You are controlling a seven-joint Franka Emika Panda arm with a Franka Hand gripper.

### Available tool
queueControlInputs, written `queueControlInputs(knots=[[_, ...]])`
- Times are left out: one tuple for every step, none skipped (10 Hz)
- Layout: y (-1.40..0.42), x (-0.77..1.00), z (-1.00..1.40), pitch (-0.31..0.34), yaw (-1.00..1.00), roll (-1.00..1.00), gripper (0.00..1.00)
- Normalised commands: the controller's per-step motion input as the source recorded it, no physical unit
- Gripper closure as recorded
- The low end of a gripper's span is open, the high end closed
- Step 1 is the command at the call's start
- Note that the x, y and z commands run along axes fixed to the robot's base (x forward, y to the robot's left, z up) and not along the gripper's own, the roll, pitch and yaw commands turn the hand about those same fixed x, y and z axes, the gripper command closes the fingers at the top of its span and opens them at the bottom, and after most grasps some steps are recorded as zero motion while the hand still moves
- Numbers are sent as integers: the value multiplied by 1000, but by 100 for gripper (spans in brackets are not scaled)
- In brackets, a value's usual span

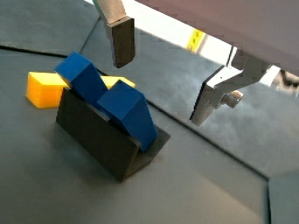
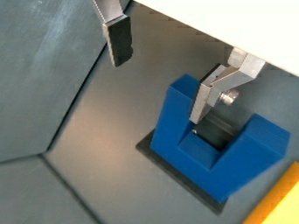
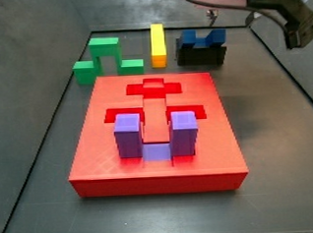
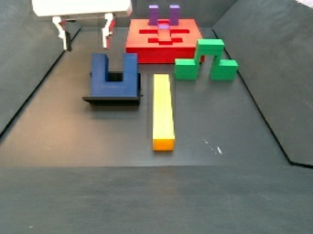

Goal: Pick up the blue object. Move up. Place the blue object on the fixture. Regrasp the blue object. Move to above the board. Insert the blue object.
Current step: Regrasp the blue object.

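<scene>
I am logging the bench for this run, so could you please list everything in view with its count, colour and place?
blue object: one, dark blue U-shaped block, sitting on the fixture, prongs up.
fixture: one, black, on the floor beside the yellow bar in a side view.
board: one, red slab with cut-outs, on the floor.
purple block: one, purple U shape, standing in the board.
green block: one, green, on the floor beside the board.
yellow bar: one, long, yellow, lying on the floor beside the fixture.
gripper: one, silver fingers with dark pads, jaws open and empty, above the floor next to the fixture.
</scene>
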Motion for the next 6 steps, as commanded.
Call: queueControlInputs(knots=[[0, -37, 0, -83, 249, 831, 0], [-40, -100, 0, -60, 186, 586, 0], [-54, -3, -103, -14, 154, 351, 0], [0, 149, -294, 97, 43, 0, 0], [0, 46, -349, 89, 0, 0, 0], [0, 0, -229, 60, 0, 0, 0]])
